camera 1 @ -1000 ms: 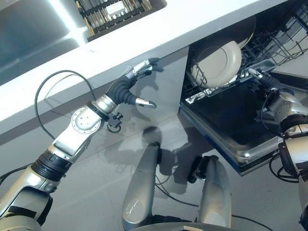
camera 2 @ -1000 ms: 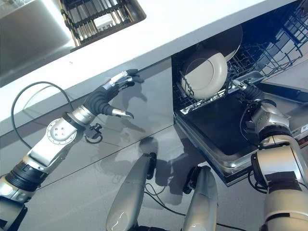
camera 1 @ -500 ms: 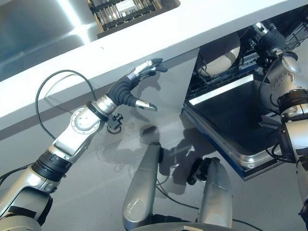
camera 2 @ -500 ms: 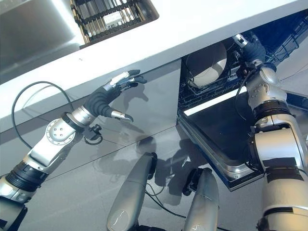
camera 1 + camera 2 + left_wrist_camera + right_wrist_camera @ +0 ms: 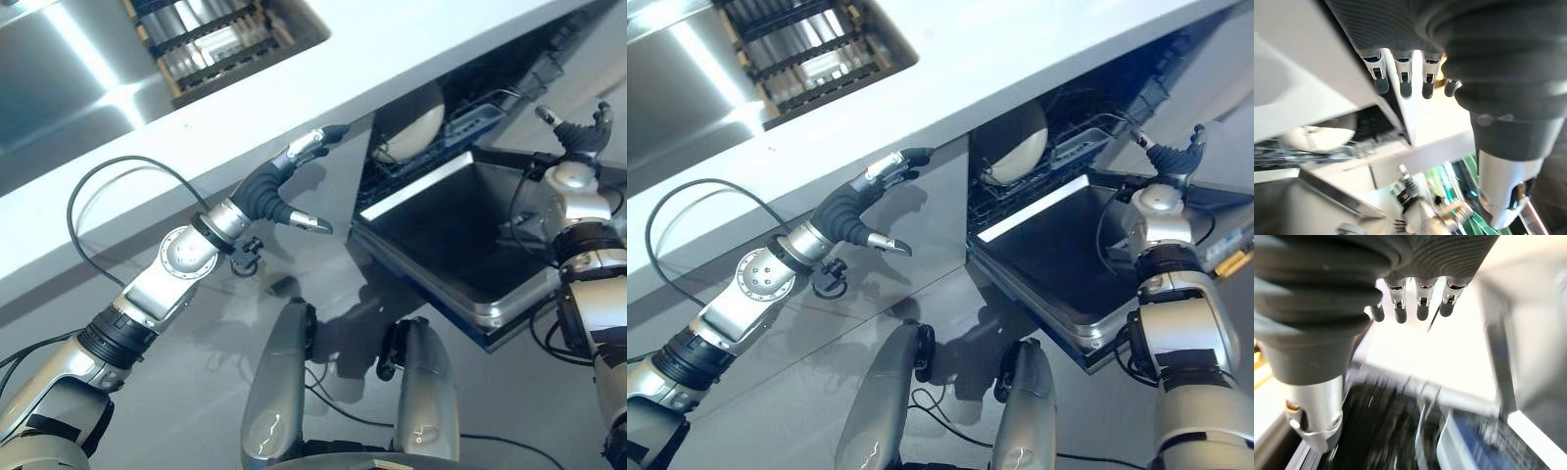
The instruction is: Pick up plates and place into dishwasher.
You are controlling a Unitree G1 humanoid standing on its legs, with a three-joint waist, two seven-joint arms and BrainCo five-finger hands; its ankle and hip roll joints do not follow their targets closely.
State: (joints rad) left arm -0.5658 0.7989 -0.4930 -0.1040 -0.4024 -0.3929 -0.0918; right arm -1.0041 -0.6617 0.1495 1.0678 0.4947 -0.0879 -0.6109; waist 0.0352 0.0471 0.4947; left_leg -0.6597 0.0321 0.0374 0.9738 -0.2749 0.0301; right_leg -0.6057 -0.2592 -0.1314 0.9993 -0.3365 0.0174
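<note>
A cream plate stands on edge in the dishwasher's lower rack, tucked under the white counter. The dishwasher door hangs open and flat below it. My right hand hovers over the door's far right side, apart from the rack, fingers spread and holding nothing; its straight fingers show in the right wrist view. My left hand is raised against the grey cabinet front just under the counter edge, left of the dishwasher, fingers straight and thumb out, empty.
A steel sink with a dark dish rack is set in the white counter above. The grey cabinet front borders the dishwasher opening on its left.
My right hand has come away from the rack, back and to the right over the door. The rack with the plate sits deeper under the counter. The camera has shifted; my left hand holds its pose.
</note>
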